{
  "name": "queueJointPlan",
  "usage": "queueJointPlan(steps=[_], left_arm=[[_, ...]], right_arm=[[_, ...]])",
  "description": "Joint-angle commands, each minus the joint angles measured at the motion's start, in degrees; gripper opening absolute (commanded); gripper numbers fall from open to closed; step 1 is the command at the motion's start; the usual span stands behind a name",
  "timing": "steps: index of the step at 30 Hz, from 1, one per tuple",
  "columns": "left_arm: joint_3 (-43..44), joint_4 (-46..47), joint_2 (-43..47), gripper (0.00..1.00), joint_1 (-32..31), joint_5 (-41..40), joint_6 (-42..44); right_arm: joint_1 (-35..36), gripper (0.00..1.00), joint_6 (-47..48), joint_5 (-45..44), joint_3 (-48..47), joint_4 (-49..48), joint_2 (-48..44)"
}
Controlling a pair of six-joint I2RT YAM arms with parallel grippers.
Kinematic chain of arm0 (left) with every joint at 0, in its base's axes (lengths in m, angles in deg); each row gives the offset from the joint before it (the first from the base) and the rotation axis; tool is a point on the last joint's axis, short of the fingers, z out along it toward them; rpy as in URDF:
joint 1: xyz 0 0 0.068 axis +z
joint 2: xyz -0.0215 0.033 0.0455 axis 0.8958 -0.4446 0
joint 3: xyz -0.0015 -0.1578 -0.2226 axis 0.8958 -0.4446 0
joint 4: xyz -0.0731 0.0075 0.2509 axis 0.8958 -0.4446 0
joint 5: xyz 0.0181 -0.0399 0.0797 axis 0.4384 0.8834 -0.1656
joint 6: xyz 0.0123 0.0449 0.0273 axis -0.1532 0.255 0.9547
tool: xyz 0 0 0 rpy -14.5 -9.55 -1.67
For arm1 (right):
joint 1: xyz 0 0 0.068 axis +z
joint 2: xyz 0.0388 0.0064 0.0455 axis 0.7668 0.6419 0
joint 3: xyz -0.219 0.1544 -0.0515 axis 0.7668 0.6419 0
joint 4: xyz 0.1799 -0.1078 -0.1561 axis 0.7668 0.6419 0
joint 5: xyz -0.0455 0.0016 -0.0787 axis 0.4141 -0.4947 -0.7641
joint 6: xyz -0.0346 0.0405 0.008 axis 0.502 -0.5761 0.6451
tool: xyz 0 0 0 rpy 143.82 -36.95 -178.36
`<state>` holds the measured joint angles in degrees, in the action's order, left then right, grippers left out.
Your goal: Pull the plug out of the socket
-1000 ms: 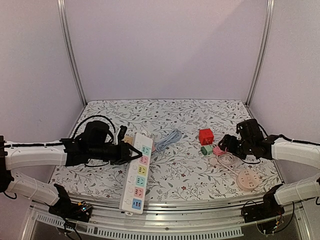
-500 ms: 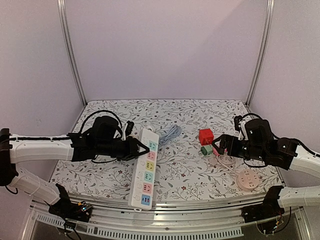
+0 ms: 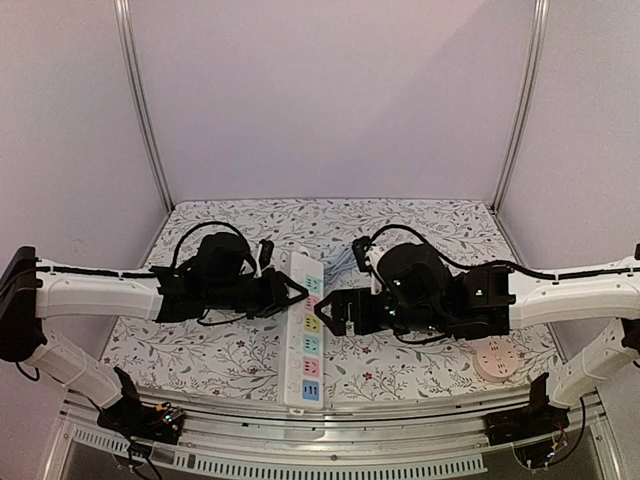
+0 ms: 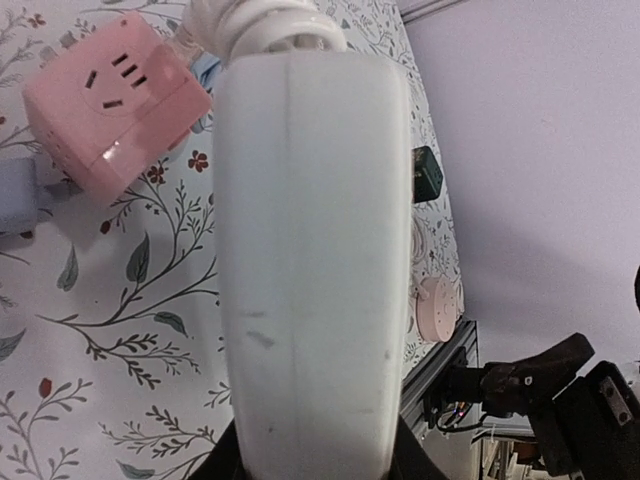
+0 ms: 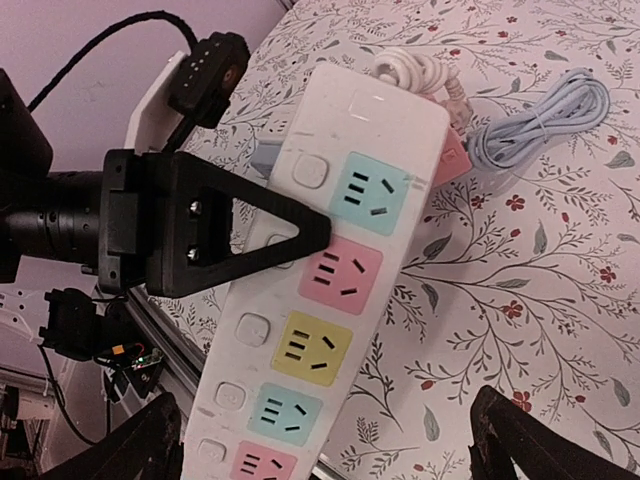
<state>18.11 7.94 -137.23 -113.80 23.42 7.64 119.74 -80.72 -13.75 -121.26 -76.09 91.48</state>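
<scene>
"Over the floral counter [image 3: 420,225], where's the long white power strip [image 3: 306,330] with pastel sockets?"
"Centre, slanting. Left hand [image 3: 288,292] pinches its side near the far end. Right hand [image 3: 334,312] hovers above, fingers spread wide."

Power strip [image 5: 380,130] white, outlet faces down the row teal, pink, yellow, teal, pink; rocker buttons white, cord [image 5: 415,68] white. Tablecloth [image 5: 520,280] off-white, printed with grey-green leafy vines and small red flowers. Cube socket [image 4: 115,95] pale pink. Coiled cable [image 5: 540,120] grey-blue. Round socket [image 3: 497,360] peach. Small block [image 4: 425,172] dark green. Left gripper [image 3: 295,293] and right gripper [image 3: 332,312] matte black, arm links [image 3: 100,295] white. Booth walls [image 3: 330,100] pale lilac, frame posts [image 3: 140,100] silver.
</scene>
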Motion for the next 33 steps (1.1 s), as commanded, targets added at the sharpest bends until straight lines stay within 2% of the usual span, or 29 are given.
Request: queueJointPlan(steps=[1,13,33], left_arm=[[1.44,10.14,0.92,0.09,-0.87,-1.22,-0.20],[0.34,13.36,0.78,0.09,-0.87,-0.93,-1.27],[-0.86,17.11,1.33,0.09,-1.13,-1.18,-2.67]], right_arm=[[1.66,0.99,1.09,4.62,-2.48,-5.37,4.64],[2.40,0.99,-2.00,9.12,-8.08,-3.48,17.37],[2.38,0.97,-5.93,10.80,-11.60,-4.13,23.89]])
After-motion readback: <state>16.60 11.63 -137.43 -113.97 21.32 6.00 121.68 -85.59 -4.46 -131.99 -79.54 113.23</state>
